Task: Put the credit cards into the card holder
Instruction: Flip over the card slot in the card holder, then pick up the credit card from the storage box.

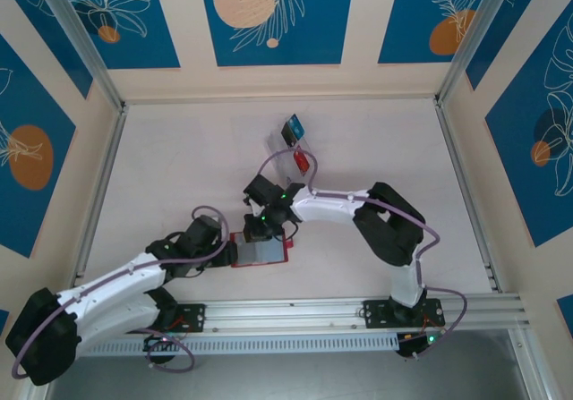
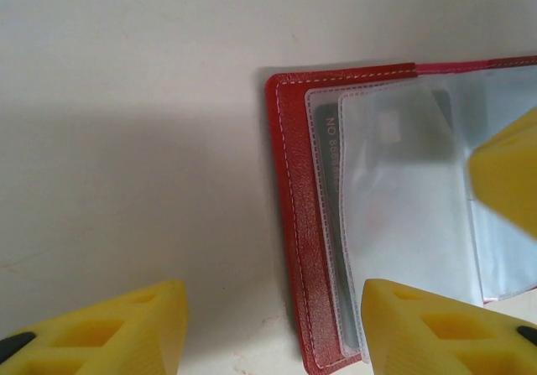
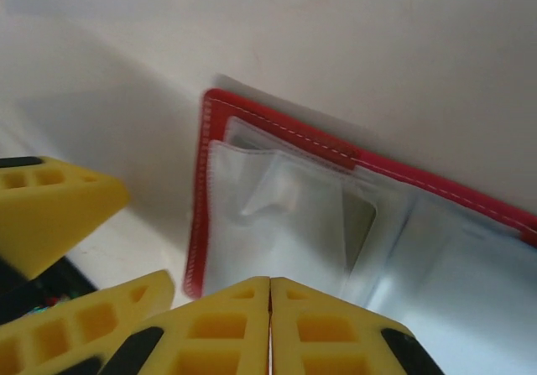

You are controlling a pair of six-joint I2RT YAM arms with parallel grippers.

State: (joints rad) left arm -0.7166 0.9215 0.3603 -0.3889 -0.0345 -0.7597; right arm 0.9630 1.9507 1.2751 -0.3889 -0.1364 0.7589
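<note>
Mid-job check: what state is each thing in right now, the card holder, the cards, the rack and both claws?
card holder: lying open, clear sleeves facing up.
dark card: appears tucked inside one of the holder's sleeves.
credit cards: standing upright in the rack, not yet loaded.
clear rack: upright, holding cards.
left claw: open, over the holder's red edge.
right claw: shut, fingers pressed together above the sleeves.
</note>
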